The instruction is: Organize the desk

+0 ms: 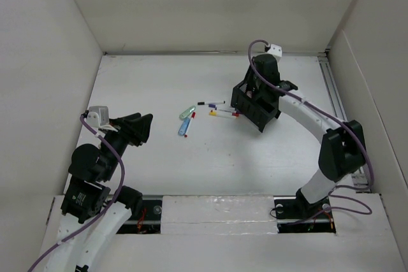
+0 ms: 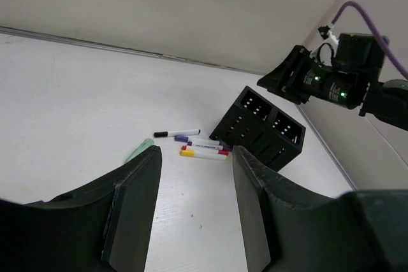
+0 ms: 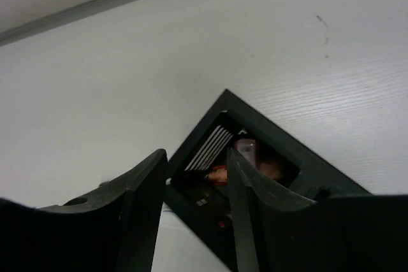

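Note:
The desk [image 1: 159, 81] is a white tabletop with several markers lying loose near its middle: a black-capped one [image 1: 211, 102], a red, yellow and purple cluster [image 1: 223, 113], a green one [image 1: 187, 112] and a blue and red pair [image 1: 185, 125]. A black mesh organizer [image 1: 255, 103] stands tilted just right of them. My right gripper [image 1: 257, 88] hangs over it, jaws open above a compartment [image 3: 280, 133] that holds a red-tipped item [image 3: 218, 173]. My left gripper [image 1: 138, 128] is open and holds nothing, low at the left, with the markers [image 2: 204, 151] lying beyond its fingertips.
White walls close in the desk on the left, back and right. A metal rail [image 1: 338, 103] runs along the right edge. The arm bases sit at the near edge.

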{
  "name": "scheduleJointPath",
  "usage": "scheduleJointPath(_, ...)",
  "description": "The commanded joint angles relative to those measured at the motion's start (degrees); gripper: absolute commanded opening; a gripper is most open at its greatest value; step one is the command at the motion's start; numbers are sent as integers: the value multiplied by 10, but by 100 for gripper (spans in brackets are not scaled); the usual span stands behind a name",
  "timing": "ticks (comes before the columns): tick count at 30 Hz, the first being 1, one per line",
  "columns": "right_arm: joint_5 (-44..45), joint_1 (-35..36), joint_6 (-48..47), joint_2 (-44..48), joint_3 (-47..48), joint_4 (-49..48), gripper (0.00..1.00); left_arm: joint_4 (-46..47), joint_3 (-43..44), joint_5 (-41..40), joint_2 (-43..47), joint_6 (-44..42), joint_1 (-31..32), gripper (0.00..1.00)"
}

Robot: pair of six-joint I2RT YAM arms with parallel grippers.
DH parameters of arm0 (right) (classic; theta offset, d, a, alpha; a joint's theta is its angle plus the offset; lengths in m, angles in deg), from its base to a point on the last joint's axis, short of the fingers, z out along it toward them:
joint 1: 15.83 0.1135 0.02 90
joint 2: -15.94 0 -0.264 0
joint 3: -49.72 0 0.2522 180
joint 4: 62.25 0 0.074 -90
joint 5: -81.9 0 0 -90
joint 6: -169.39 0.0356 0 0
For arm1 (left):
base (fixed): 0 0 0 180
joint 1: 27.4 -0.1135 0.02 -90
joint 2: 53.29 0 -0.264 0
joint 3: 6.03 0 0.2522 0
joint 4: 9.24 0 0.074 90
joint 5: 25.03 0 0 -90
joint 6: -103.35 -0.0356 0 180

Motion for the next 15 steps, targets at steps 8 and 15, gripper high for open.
scheduleJointPath(8,-4,194,5,90,-113,-146,0,24,-6,-3,5,2,-1,44)
scheduleJointPath(15,62,340,16,-22,-90,-169,5,20,-5,-14,10,4,-1,44)
